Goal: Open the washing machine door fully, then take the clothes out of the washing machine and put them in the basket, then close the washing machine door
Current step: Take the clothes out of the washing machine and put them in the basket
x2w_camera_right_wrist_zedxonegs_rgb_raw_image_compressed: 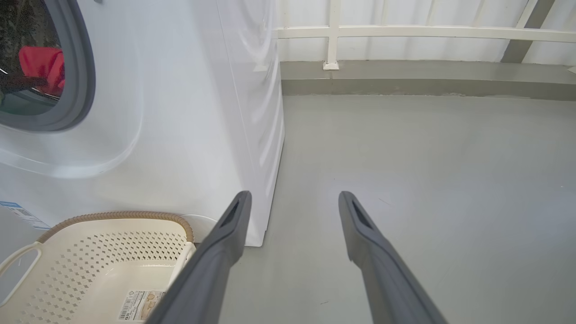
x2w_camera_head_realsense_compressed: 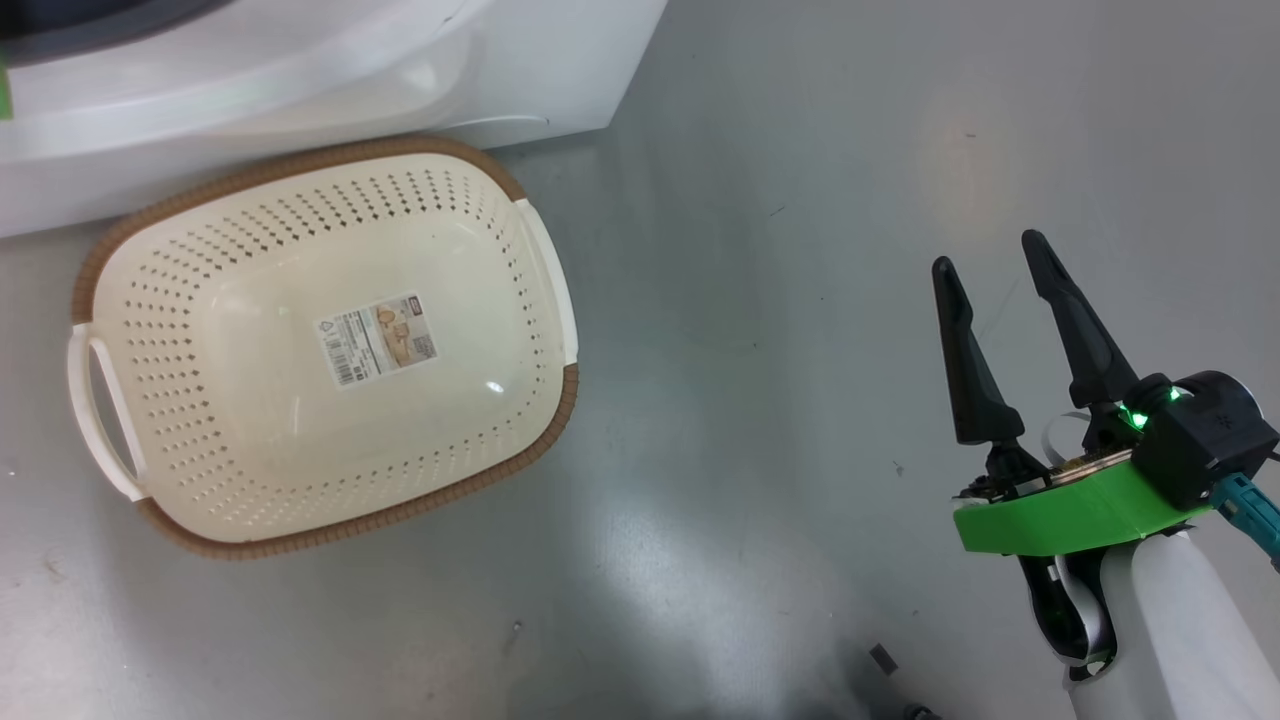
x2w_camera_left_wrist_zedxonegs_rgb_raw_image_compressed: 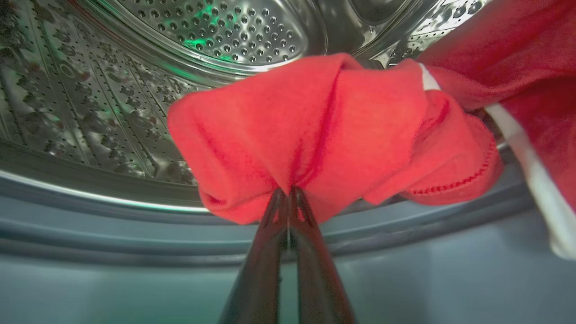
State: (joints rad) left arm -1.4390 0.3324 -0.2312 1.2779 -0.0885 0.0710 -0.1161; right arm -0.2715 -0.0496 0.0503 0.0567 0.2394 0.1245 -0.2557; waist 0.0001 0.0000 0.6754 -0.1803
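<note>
One bunch of red clothes [x2w_camera_left_wrist_zedxonegs_rgb_raw_image_compressed: 315, 135] sits inside the washing machine [x2w_camera_right_wrist_zedxonegs_rgb_raw_image_compressed: 180, 112], right at the front of the steel drum [x2w_camera_left_wrist_zedxonegs_rgb_raw_image_compressed: 225, 31] and just above the grey rubber ring [x2w_camera_left_wrist_zedxonegs_rgb_raw_image_compressed: 135, 234] of the opening. The left end effector [x2w_camera_left_wrist_zedxonegs_rgb_raw_image_compressed: 288, 193] is clenched on a fold of that red fabric, both fingertips pressed together with cloth bunched around them. More red with a strip of white trim [x2w_camera_left_wrist_zedxonegs_rgb_raw_image_compressed: 531, 153] hangs at the right of the left wrist view.

From the right wrist view you can spot the red through the round opening. There's a dark bar across it that might be the left arm's finger, but it's too small to say.

The basket [x2w_camera_head_realsense_compressed: 330, 340] sits on the grey floor [x2w_camera_head_realsense_compressed: 800, 400] just beside the base of the machine. Inside it is its bare perforated bottom with a paper sticker [x2w_camera_head_realsense_compressed: 378, 338] stuck in the middle.

The right end effector [x2w_camera_head_realsense_compressed: 985, 250] hangs over the floor well apart from the basket, fingers spread, gripping nothing.
</note>
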